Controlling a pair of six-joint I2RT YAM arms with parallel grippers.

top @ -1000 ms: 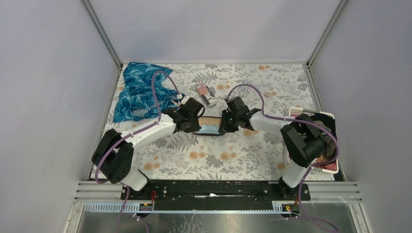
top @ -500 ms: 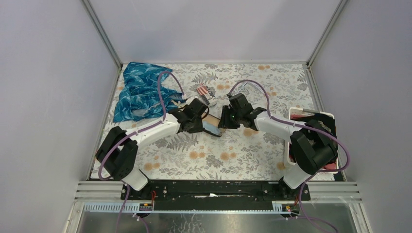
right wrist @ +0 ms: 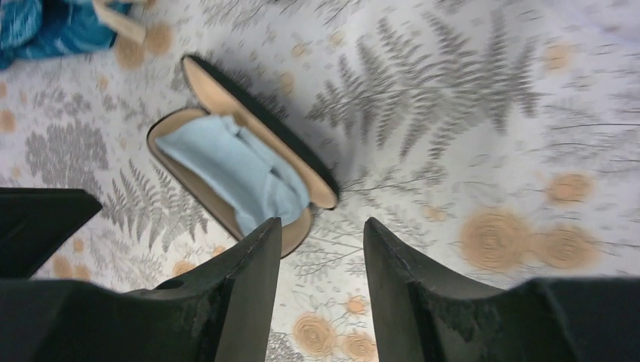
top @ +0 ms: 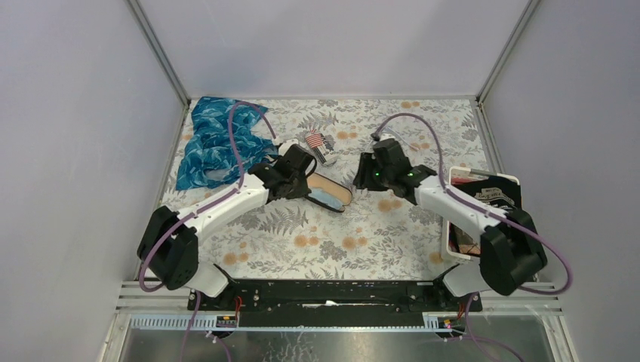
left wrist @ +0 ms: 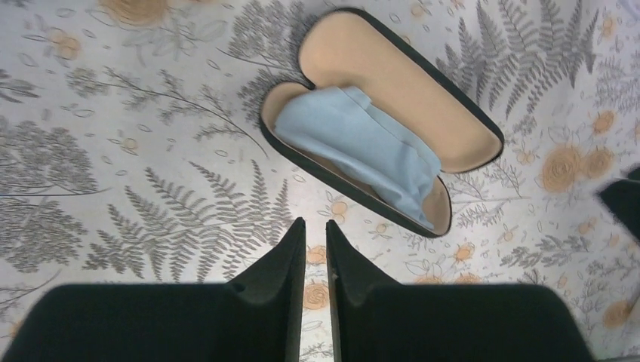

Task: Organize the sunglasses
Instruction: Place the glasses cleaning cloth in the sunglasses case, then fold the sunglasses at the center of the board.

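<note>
An open black oval glasses case (top: 330, 194) with a tan lining lies on the flowered table between my arms. A light blue cloth (left wrist: 362, 143) lies in its lower half. The case also shows in the left wrist view (left wrist: 400, 83) and the right wrist view (right wrist: 260, 136), with the cloth (right wrist: 226, 170) inside. My left gripper (top: 305, 184) (left wrist: 315, 226) is empty and all but shut, just left of the case. My right gripper (top: 363, 176) (right wrist: 323, 226) is open and empty, just right of the case. I cannot make out the brown-tinted sunglasses in any view.
A crumpled blue patterned cloth (top: 215, 143) lies at the back left. A small striped object (top: 317, 142) lies behind the case. A white tray (top: 462, 172) holding dark things stands at the right edge, partly behind the right arm.
The case was between both grippers; its lid is now swung open and lies flat. Both grippers have let go, and the right gripper has drawn back to the right.
</note>
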